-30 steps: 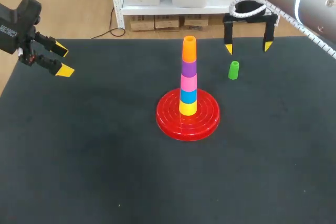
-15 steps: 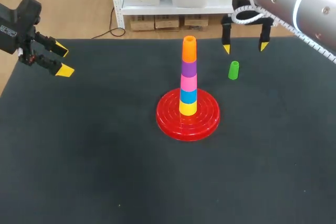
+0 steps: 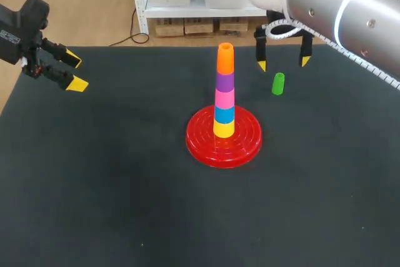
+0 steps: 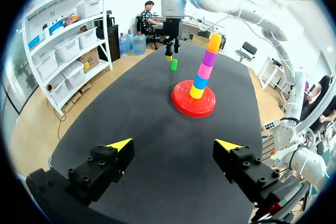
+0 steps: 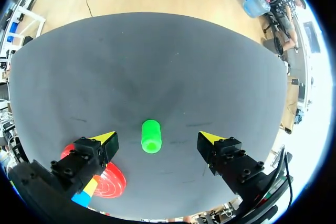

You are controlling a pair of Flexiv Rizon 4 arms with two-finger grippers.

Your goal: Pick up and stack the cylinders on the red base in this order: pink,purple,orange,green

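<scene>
Red base point(image 3: 224, 137) sits abt mid-table point(image 3: 125, 186) w/ a stack on it. Bottom to top: yellow cyl point(image 3: 224, 129), blue cyl point(image 3: 224, 114), pink cyl point(image 3: 224, 97), purple cyl point(image 3: 225, 81), orange cyl point(image 3: 225, 58). Green cyl point(image 3: 278, 84) stands upright on the mat at abt 1–2 o'clock from the base. It's apart from the stack w/ a strip of mat between, and near the table's far edge.

R gripper point(image 3: 282, 64) hangs over the green cyl, fingers spread wide. In the R wrist view the cyl lies between the two yellow tips, touching neither, w/ mat showing on both sides of it. In the head view the tip at the cyl's 10 o'clock is nearer the orange cyl but apart from it.

L gripper point(image 3: 75, 71) is at abt 10 o'clock from the base, well apart, near the table's left edge by the far-left corner, fingers wide apart. In its wrist view a long run of black mat stretches ahead to the base.

From 3 thru 6 to 9 o'clock of the base, broad mat runs out to the near and side edges.
</scene>
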